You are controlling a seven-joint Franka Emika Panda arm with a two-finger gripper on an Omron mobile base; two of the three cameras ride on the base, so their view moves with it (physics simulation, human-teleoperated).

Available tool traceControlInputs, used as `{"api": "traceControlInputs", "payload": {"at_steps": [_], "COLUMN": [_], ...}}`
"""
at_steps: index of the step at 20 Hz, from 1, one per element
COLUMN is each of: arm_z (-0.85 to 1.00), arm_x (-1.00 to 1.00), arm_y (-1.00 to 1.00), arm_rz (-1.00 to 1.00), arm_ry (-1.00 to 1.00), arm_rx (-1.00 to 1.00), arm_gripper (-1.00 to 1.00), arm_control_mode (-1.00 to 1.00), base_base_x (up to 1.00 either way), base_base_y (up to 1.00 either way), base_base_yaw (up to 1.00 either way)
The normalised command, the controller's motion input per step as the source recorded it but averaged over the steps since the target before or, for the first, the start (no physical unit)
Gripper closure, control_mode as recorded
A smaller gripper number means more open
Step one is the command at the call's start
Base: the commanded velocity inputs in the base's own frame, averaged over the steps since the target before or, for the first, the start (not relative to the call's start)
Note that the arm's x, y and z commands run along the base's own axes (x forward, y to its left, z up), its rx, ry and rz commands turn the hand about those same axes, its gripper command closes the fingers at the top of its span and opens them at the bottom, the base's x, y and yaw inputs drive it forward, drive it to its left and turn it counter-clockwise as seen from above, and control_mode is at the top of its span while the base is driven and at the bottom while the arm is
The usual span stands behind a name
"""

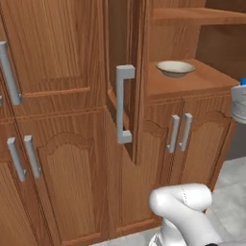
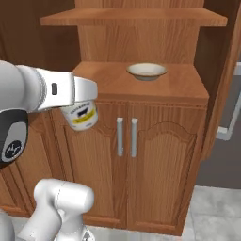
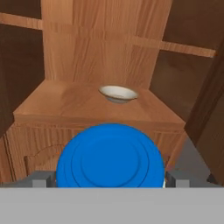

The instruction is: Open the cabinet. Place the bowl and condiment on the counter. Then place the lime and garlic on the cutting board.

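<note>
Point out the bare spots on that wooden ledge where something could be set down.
The ledge is bare on both sides of the bowl and along its front edge above the lower doors. The bowl sits toward the back, centre-right. The end effector grips the condiment out in front.

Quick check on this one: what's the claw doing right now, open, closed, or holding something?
Claw: closed on the condiment, its blue lid between the finger tips, held out in front of the cabinet.

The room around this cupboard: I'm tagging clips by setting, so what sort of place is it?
Most likely a kitchen, a rendered one: a tall wooden cabinet with open shelves, a cream bowl on its ledge, and a blue-lidded condiment jar held in the gripper.
</note>
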Motion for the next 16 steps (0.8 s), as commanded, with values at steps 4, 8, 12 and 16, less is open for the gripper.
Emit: {"api": "traceControlInputs", "payload": {"at_steps": [4,8,12,16], "arm_z": [0.00,0.00,0.00,0.00], "arm_x": [0.00,0.00,0.00,0.00], "arm_y": [0.00,0.00,0.00,0.00], "arm_rz": [0.00,0.00,0.00,0.00], "arm_ry": [0.00,0.00,0.00,0.00], "arm_rx": [0.00,0.00,0.00,0.00], "arm_gripper": [1.00,1.00,1.00,1.00], "arm_control_mode": [1.00,1.00,1.00,1.00], "base_base_x": [-0.63,-0.79,-0.57,-0.43], "base_base_y": [0.00,0.00,0.00,0.01], "base_base_yaw": [-0.67,-0.68,-0.65,-0.66]}}
